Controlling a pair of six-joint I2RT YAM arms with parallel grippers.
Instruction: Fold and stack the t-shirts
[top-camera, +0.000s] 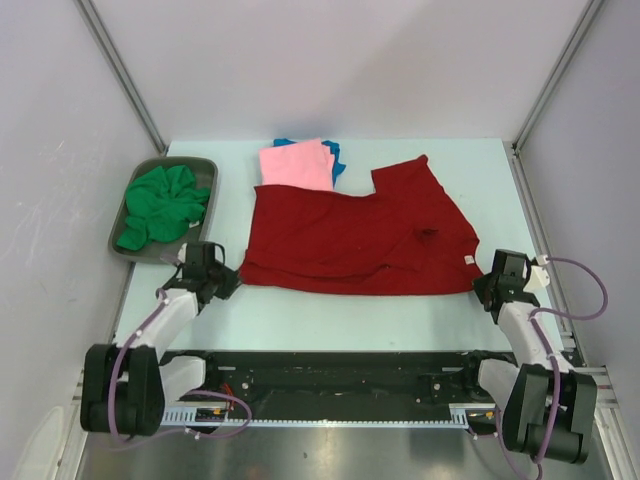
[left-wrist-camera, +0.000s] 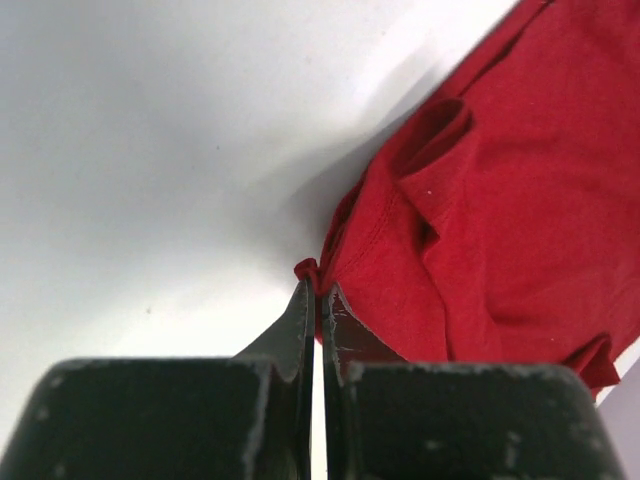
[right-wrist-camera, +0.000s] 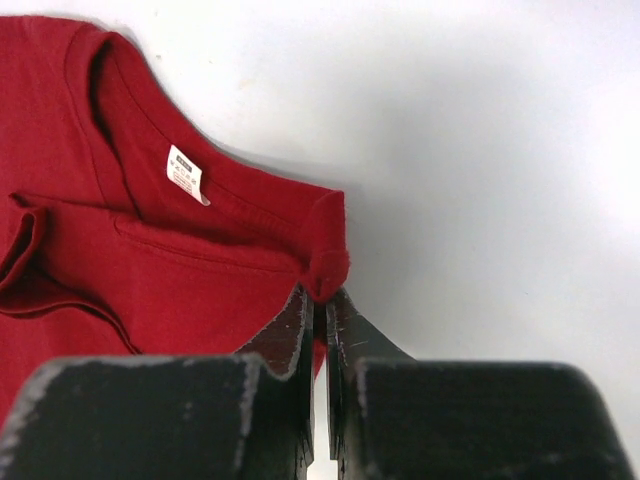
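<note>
A dark red t-shirt lies spread across the table, its white tag near the collar on the right. My left gripper is shut on the shirt's near left corner. My right gripper is shut on the near right corner. Behind the red shirt lies a folded pink t-shirt on top of a blue one. A crumpled green t-shirt fills the tray at the left.
The grey tray stands at the table's left edge, just behind my left gripper. Metal frame posts rise at the back corners. The arm bases and a black rail run along the near edge.
</note>
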